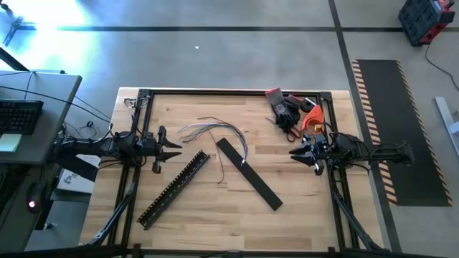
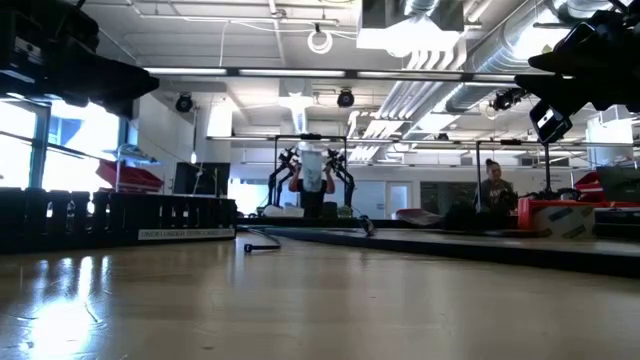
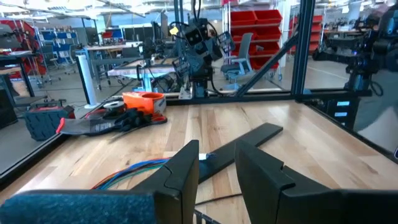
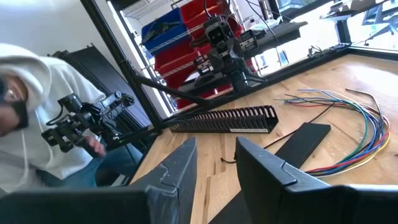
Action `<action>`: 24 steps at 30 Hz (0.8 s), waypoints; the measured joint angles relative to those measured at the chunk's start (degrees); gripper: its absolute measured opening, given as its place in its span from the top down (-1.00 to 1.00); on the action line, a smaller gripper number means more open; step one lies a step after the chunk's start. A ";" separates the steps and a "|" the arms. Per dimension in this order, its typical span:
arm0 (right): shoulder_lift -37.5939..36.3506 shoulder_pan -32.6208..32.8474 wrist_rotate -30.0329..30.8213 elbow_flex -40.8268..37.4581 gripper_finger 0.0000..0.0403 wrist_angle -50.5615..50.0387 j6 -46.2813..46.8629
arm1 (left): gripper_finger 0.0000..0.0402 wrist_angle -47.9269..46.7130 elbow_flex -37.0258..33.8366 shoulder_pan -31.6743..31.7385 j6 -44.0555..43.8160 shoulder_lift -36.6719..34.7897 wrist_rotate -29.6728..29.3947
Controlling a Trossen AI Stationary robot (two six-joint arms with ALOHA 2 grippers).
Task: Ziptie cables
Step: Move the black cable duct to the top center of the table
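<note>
The cables (image 1: 215, 132) are a loose bunch of thin wires lying fanned out on the wooden table, at its far middle. They show coloured in the right wrist view (image 4: 351, 124) and in the left wrist view (image 3: 127, 174). Their near ends lie by the far end of the flat black strip (image 1: 249, 174). My left gripper (image 1: 174, 147) hovers left of the cables, open and empty; its fingers (image 3: 186, 168) point toward the strip. My right gripper (image 1: 294, 152) hovers right of the strip, open and empty, as the right wrist view (image 4: 217, 165) shows.
A long black slotted duct (image 1: 174, 188) lies slanting at the near left. Black gloves and an orange tool (image 1: 295, 113) lie at the far right corner. A black frame (image 1: 237, 92) rims the table. A person in a white hood (image 4: 28, 118) stands beyond the table's edge.
</note>
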 joint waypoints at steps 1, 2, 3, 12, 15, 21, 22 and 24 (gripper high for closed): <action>0.00 0.00 -0.02 -0.01 0.52 0.00 0.01 | 0.56 -0.15 0.00 0.01 -0.02 0.00 0.00; -0.01 -0.01 0.00 -0.01 0.52 0.00 0.01 | 0.56 -0.54 0.00 -0.01 0.00 0.00 0.00; 0.01 0.00 -0.01 0.00 0.52 0.00 0.00 | 0.56 -0.81 0.00 0.00 0.00 0.01 0.01; -0.01 -0.02 -0.01 -0.01 0.52 0.00 0.00 | 0.56 2.06 0.00 -0.01 -3.81 -0.01 0.06; -0.01 -0.01 -0.02 -0.01 0.52 0.00 0.02 | 0.56 2.19 0.00 0.01 -7.17 0.00 1.10; 0.00 0.01 -0.01 -0.01 0.52 0.00 -0.01 | 0.56 2.10 0.00 0.00 -13.58 0.00 1.81; -0.02 -0.02 -0.02 -0.01 0.52 0.00 0.02 | 0.56 2.04 0.00 0.01 -15.25 0.00 1.81; -0.02 -0.02 -0.01 -0.01 0.52 0.00 0.02 | 0.56 1.47 0.00 -0.01 -18.48 0.00 1.70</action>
